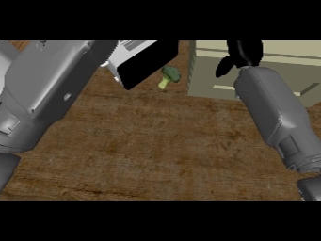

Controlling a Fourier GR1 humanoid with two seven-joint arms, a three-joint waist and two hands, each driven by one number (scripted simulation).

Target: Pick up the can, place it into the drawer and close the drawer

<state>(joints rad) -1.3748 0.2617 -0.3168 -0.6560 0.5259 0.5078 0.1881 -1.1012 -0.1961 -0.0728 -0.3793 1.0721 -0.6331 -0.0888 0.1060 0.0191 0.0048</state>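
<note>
Looking down at the brown wooden surface (156, 150), no can shows anywhere. It may be hidden inside the right robot hand (238, 57), or behind an arm, but that cannot be told.

The right robot hand is black and sits at the upper right of the frame, at the end of the long grey right forearm (277, 113). It is over the pale beige drawer box (288, 70). Its dark fingers point down and look a bit curled, but whether they hold something or nothing is too hard to see.

The left robot hand does not show. Only the big grey left forearm (37, 94) fills the upper left of the frame.

A small green broccoli piece (168, 76) lies on the surface near the top middle, just beside a flat black and white thing (142, 61) and left of the drawer box.

A can is likely stiff and smooth, made of metal, so it should not squash. It could be slippery and might roll if it tips on its side. It is probably not very heavy. The best place to hold it would be around its round middle, with fingers on one side and thumb on the other, keeping it standing straight.
</note>
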